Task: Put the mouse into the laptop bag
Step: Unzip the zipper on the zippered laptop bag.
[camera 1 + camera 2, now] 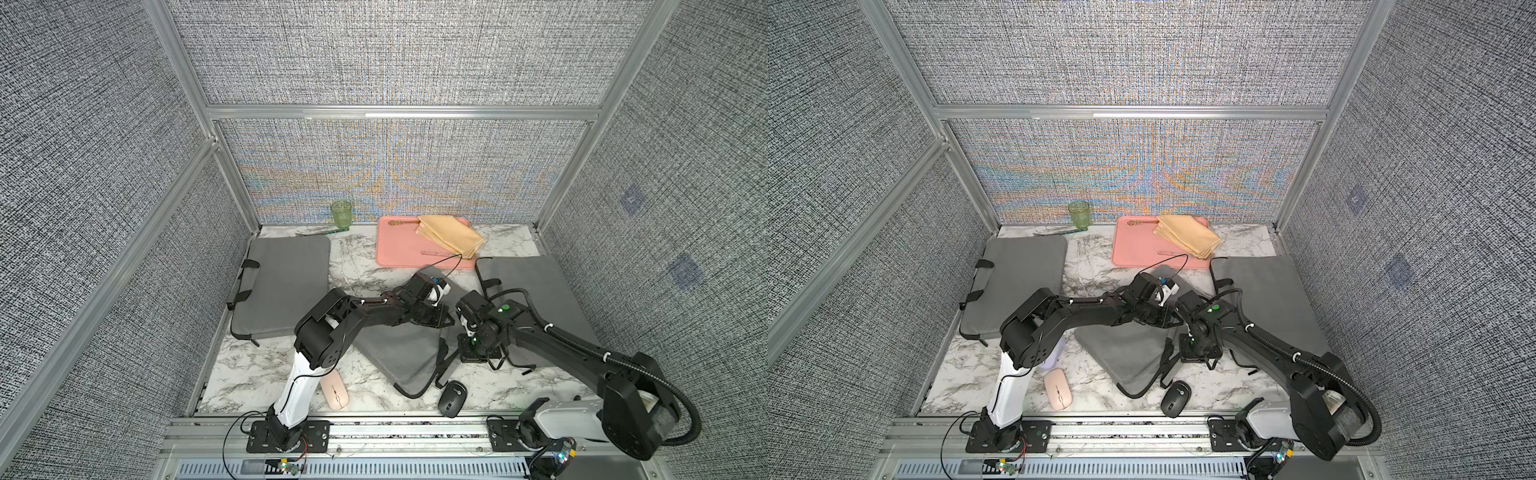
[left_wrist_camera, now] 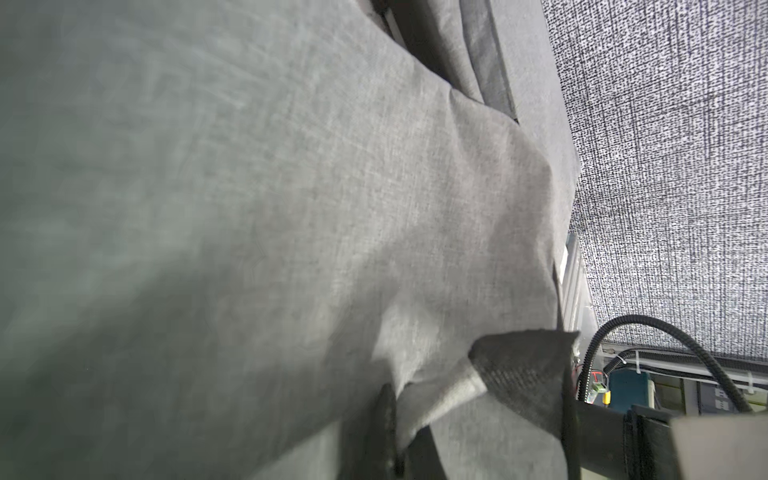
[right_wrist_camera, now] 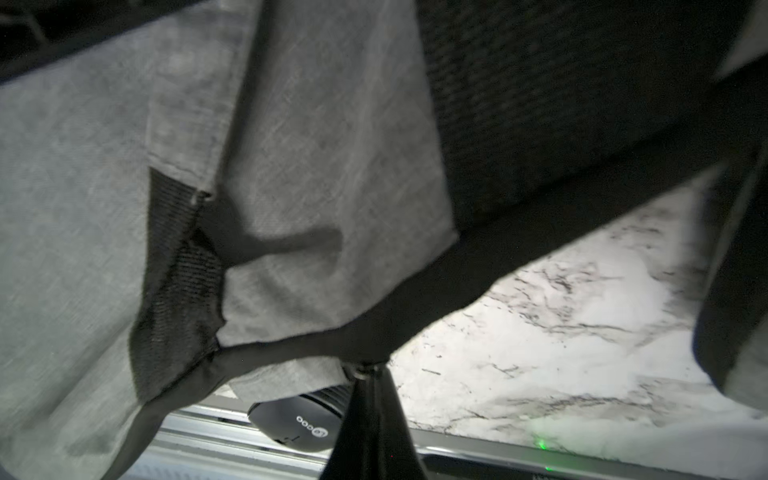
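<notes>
3 flat grey fabric laptop bags with black handles lie on the white marble-patterned tabletop [image 1: 249, 370]: a left bag [image 1: 286, 286], a right bag [image 1: 548, 299] and a middle bag [image 1: 395, 353] between the 2 arms. The middle bag's right edge is raised off the table, and both grippers meet there, just beside each other. The left gripper [image 1: 445, 322] is clenched on that raised edge. In the left wrist view grey cloth fills most of the picture, and a black webbing tab [image 2: 528, 374] sits right by the fingers. The right gripper [image 3: 366, 370] is pinched tight on the bag's black edge trim [image 3: 498, 257], with the cloth hanging around it. Neither of the 2 mice is in a bag. The black oval computer mouse [image 1: 452, 398] lies on the table at its near edge, just beside the middle bag's near corner and loose strap. The flat pink computer mouse [image 1: 334, 392] lies by the left arm's white lower link, well apart from the black one. At the back, a pink rectangular tray [image 1: 399, 253] carries a folded yellow cloth [image 1: 451, 237] that overhangs its right edge. A green ribbed glass tumbler [image 1: 341, 214] stands upright near the back wall.
</notes>
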`<state>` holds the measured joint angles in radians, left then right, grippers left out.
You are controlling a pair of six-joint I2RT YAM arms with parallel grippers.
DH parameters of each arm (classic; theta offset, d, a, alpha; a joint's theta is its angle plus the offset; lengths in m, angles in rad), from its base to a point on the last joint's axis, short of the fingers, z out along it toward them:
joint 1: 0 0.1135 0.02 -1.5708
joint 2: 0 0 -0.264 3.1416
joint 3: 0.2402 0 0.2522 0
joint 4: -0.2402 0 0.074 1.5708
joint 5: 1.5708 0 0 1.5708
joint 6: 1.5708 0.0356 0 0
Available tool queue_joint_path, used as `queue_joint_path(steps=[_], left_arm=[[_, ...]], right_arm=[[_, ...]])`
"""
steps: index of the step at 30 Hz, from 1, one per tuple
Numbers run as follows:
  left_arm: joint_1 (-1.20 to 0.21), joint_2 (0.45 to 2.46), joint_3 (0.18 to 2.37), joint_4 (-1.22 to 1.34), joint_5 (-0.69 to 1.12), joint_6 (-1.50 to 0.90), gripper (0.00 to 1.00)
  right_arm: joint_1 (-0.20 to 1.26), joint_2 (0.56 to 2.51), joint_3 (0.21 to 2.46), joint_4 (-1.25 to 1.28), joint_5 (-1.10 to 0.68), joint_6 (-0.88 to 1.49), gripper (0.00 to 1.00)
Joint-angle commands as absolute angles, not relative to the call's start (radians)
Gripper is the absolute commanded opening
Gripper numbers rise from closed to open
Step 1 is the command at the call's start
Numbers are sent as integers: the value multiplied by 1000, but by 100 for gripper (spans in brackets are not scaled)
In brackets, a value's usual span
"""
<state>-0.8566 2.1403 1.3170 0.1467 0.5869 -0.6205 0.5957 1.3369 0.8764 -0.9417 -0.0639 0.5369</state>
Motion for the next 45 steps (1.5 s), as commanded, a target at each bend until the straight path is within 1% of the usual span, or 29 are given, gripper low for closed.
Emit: queue_joint_path(steps=[1, 4, 6, 10, 12, 13, 15, 16, 18, 19, 21, 26, 30, 32, 34, 36, 37, 38, 41, 45], left_arm=[[-837, 2117, 1298, 187, 507, -615, 0], [-829, 2096, 1293, 189, 512, -615, 0], [-825, 2084, 1298, 180, 513, -611, 0], [-822, 2065, 1310, 160, 514, -603, 0], [-822, 2056, 1310, 155, 520, -601, 0], [-822, 2050, 1308, 152, 520, -602, 9], [-823, 2023, 1282, 161, 514, -612, 52], [-823, 2000, 1257, 173, 509, -619, 70], [-823, 1941, 1208, 169, 485, -623, 97], [-822, 1910, 1187, 147, 470, -617, 99], [-822, 1841, 1135, 106, 437, -603, 99], [-824, 1567, 951, 64, 342, -599, 99], [-824, 1380, 896, -111, 205, -565, 99], [-824, 1337, 894, -195, 188, -559, 100], [-833, 1290, 865, -198, 215, -574, 96], [-853, 1239, 834, -184, 237, -586, 91], [-877, 1210, 827, -198, 237, -586, 87], [-907, 1178, 808, -201, 226, -585, 85], [-1001, 1104, 723, -156, 176, -579, 85], [-1090, 1080, 632, -53, 171, -562, 85]], right_arm=[[598, 1346, 889, -1015, -77, 545, 0], [605, 1359, 871, -936, -307, 488, 0], [607, 1365, 870, -919, -398, 473, 0], [603, 1356, 881, -940, -441, 461, 0], [602, 1341, 882, -942, -414, 479, 0], [602, 1336, 885, -948, -386, 486, 0], [603, 1326, 884, -925, -377, 485, 0], [602, 1317, 876, -892, -403, 485, 0], [603, 1304, 857, -819, -480, 483, 0], [602, 1296, 852, -784, -530, 480, 0], [604, 1286, 851, -741, -575, 483, 0], [604, 1310, 876, -722, -559, 480, 0], [604, 1335, 877, -688, -566, 485, 0], [604, 1343, 880, -664, -592, 485, 0], [602, 1351, 893, -662, -586, 488, 0], [599, 1358, 904, -655, -584, 497, 0], [598, 1363, 908, -652, -583, 501, 0], [595, 1369, 914, -648, -586, 504, 0], [584, 1370, 915, -637, -603, 511, 0], [577, 1360, 906, -636, -618, 508, 0]])
